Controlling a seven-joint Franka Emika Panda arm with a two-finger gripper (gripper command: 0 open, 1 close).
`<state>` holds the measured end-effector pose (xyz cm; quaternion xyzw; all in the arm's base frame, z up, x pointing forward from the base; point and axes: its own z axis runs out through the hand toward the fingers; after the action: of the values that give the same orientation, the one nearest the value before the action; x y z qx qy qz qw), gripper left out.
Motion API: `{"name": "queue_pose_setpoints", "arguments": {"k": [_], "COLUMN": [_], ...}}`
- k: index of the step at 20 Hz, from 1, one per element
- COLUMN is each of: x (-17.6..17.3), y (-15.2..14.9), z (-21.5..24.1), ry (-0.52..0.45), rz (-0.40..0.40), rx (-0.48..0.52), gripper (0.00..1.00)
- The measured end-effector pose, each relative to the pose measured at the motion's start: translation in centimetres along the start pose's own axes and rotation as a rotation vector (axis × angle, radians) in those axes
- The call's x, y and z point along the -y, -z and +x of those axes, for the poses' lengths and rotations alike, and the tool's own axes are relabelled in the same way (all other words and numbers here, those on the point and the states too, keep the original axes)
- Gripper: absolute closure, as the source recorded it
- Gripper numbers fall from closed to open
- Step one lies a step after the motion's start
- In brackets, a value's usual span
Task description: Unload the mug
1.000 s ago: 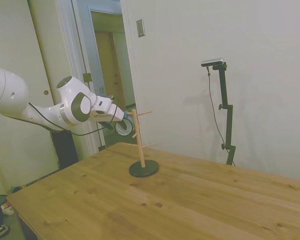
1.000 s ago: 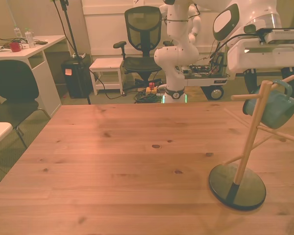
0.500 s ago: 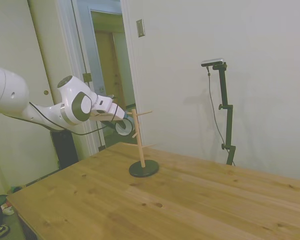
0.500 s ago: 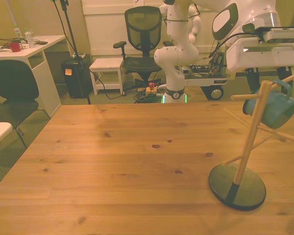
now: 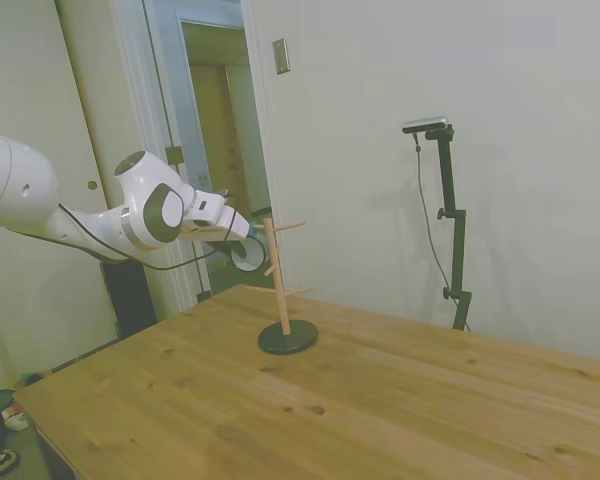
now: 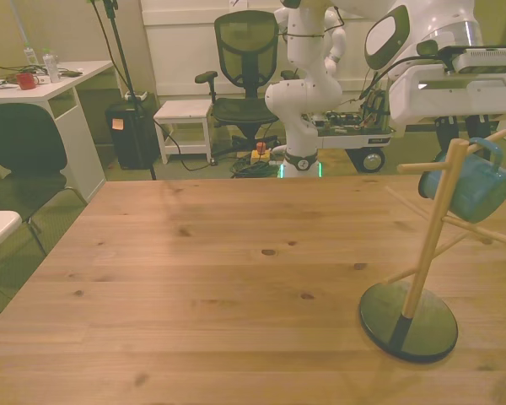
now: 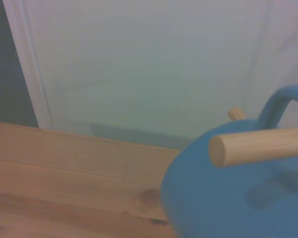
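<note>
Mug: the light-blue mug (image 6: 476, 187) is hung by its loop handle on an upper peg of the wooden mug tree (image 6: 434, 232), at the front view's right; in the wrist view the mug (image 7: 238, 198) is seen close up behind a peg end.
Mug tree: stood upright on a dark round base on the wooden table (image 6: 219, 287).
Gripper: the gripper (image 5: 242, 243) is held tilted beside the mug, at the tree's upper pegs.
Jaws: closing.

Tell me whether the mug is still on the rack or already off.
On: the mug hangs by its handle from a peg of the wooden mug tree.
</note>
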<state>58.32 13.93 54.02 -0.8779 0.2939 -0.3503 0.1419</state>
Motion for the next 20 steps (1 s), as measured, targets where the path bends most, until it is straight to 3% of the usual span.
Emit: {"name": "queue_pose_setpoints", "arguments": {"k": [20], "x": [1.1], "y": [1.3], "z": [-0.1], "ry": [0.011], "rz": [0.029], "rx": [-0.013], "gripper": [1.00]}}
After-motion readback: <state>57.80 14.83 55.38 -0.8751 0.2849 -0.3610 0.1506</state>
